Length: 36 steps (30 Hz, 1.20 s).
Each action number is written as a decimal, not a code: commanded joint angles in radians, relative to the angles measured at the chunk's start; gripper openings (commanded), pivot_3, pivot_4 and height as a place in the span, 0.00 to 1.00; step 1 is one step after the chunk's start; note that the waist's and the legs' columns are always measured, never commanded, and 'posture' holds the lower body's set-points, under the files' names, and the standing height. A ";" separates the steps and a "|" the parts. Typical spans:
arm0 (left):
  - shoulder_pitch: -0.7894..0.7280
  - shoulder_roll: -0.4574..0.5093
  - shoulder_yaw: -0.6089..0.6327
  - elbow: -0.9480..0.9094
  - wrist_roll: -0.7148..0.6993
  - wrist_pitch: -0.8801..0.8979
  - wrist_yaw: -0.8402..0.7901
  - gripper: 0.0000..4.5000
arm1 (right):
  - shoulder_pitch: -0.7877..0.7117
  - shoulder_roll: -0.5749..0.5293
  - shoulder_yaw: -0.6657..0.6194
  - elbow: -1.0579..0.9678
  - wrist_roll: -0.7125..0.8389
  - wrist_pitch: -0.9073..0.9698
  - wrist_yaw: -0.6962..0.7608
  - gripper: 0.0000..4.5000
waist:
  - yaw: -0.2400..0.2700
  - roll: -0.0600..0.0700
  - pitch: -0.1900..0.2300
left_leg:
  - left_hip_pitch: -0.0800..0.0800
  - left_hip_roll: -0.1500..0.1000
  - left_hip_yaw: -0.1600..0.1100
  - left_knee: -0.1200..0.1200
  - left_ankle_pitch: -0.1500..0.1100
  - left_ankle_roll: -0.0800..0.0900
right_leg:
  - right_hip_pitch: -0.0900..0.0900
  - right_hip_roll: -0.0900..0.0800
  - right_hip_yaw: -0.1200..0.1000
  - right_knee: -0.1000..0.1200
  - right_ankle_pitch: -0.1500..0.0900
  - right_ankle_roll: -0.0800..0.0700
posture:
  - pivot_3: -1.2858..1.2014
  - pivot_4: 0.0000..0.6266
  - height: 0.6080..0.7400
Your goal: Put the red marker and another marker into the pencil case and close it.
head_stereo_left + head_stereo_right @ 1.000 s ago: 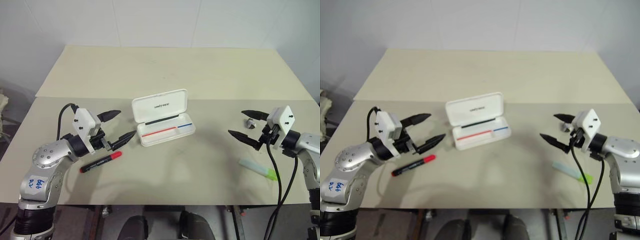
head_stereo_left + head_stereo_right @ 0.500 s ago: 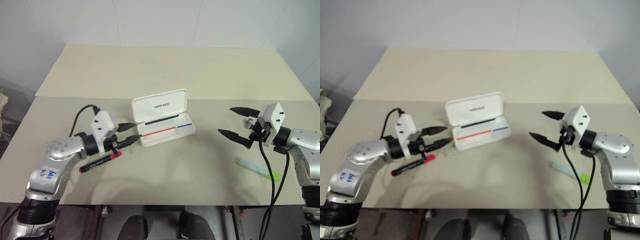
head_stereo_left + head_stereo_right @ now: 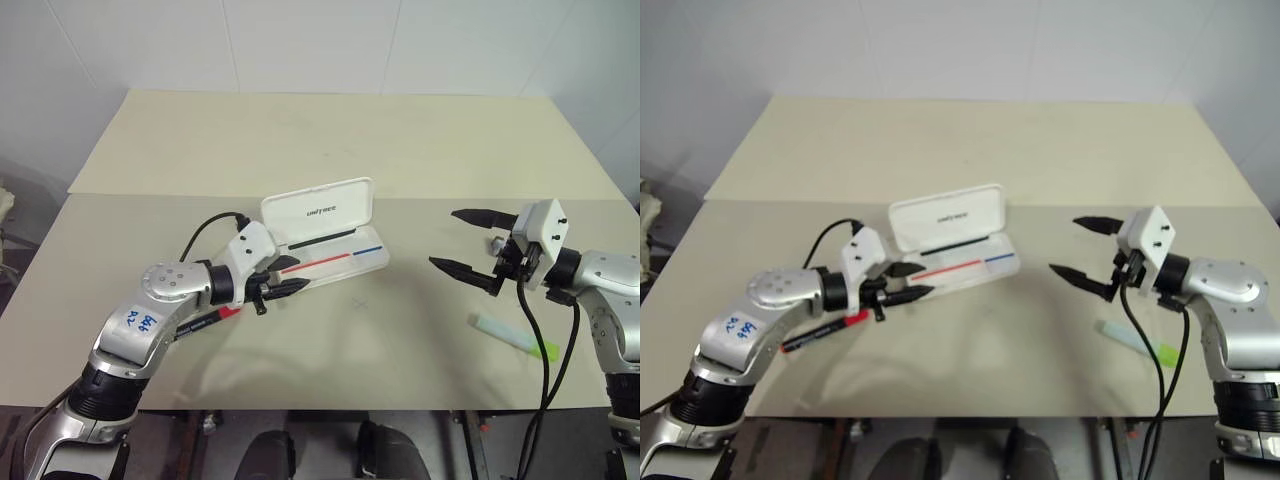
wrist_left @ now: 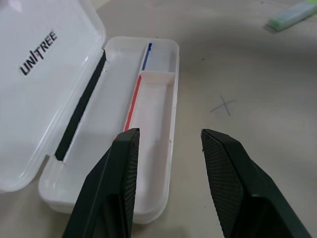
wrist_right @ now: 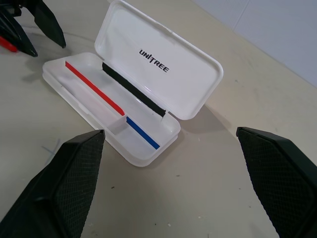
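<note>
The pencil case lies open at the table's middle, lid tipped back, with red and blue lines inside its tray. My left gripper hovers at the tray's left end, open with a narrow gap and nothing between its fingers. The red marker lies on the table beneath my left forearm, partly hidden by it. The other marker, a pale green highlighter, lies near the front right. My right gripper is wide open and empty, right of the case and behind the highlighter, pointing toward the case.
A small silver object sits just behind the right gripper's fingers. A faint pencilled cross marks the table in front of the case. A seam crosses the table behind the case.
My left gripper swung right from above the red marker to the case's left end, tilting down, and its fingers narrowed. My right gripper shifted a little left, still wide open.
</note>
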 commanded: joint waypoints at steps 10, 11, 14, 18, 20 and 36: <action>-0.096 0.042 -0.121 0.106 0.095 0.030 -0.066 0.46 | 0.057 -0.056 -0.052 -0.092 0.075 0.047 0.044 1.00 | 0.003 0.000 0.000 | 0.000 0.000 0.000 0.000 0.000 0.000 | 0.000 0.000 0.000 0.000 0.000 0.000 | 0.52 0.24 1.00; -0.098 0.041 -0.125 0.110 0.101 0.026 -0.070 0.46 | 0.060 -0.059 -0.054 -0.095 0.081 0.051 0.047 1.00 | 0.002 0.000 0.000 | 0.000 0.000 0.000 0.000 0.000 0.000 | 0.000 0.000 0.000 0.000 0.000 0.000 | 0.52 0.24 1.00; -0.108 0.029 -0.138 0.131 0.122 0.024 -0.071 0.46 | 0.069 -0.083 -0.060 -0.097 0.103 0.071 0.075 1.00 | 0.000 0.000 0.000 | 0.000 0.000 0.001 0.000 0.000 0.000 | 0.000 0.000 0.000 0.000 0.000 0.000 | 0.52 0.24 1.00; -0.135 0.019 -0.165 0.174 0.142 0.003 -0.098 0.46 | 0.081 -0.131 -0.072 -0.092 0.139 0.112 0.127 1.00 | 0.004 -0.001 0.000 | 0.000 0.000 0.001 0.001 0.000 0.000 | 0.000 0.000 0.000 0.000 0.000 0.000 | 0.52 0.24 1.00; -0.145 0.016 -0.172 0.183 0.143 0.008 -0.110 0.46 | 0.082 -0.144 -0.076 -0.091 0.152 0.130 0.139 1.00 | 0.003 -0.001 0.000 | 0.000 0.000 0.001 0.001 0.000 0.000 | 0.000 0.000 0.000 0.001 0.000 0.000 | 0.52 0.24 1.00; -0.215 0.034 -0.297 0.220 0.192 0.105 -0.211 0.33 | 0.009 -0.157 -0.064 -0.084 0.151 0.152 0.153 1.00 | 0.000 -0.001 0.000 | 0.001 0.001 0.002 0.001 0.000 0.000 | 0.000 0.001 0.001 0.001 0.000 0.000 | 0.52 0.24 1.00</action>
